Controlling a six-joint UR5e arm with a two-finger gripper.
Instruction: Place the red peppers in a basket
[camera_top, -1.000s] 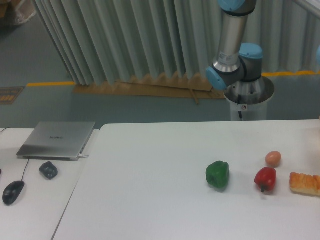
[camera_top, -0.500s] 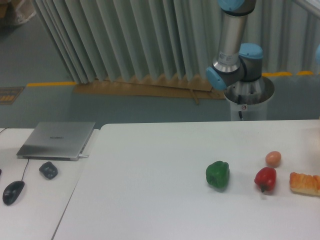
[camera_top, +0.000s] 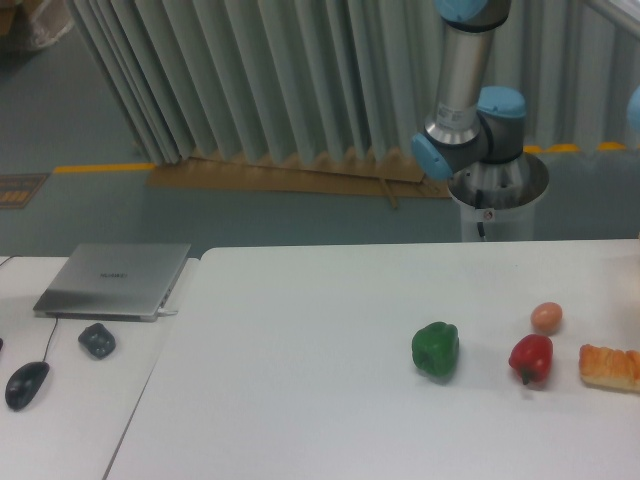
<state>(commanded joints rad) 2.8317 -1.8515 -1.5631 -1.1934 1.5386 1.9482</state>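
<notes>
Here, one red pepper (camera_top: 531, 357) sits upright on the white table (camera_top: 300, 400), long axis vertical, dark stem toward the camera. Just left: one green pepper (camera_top: 436, 349). Behind it: one pale orange ball (camera_top: 546, 317). Right: one bread piece (camera_top: 609, 366). Arm (camera_top: 468, 90) visible; its gripper is out of frame, state unknown.

Nothing on the table (camera_top: 300, 400) moved over that second. The only shift I saw was a blue arm joint (camera_top: 633, 105) edging slightly further in at the right edge.
</notes>
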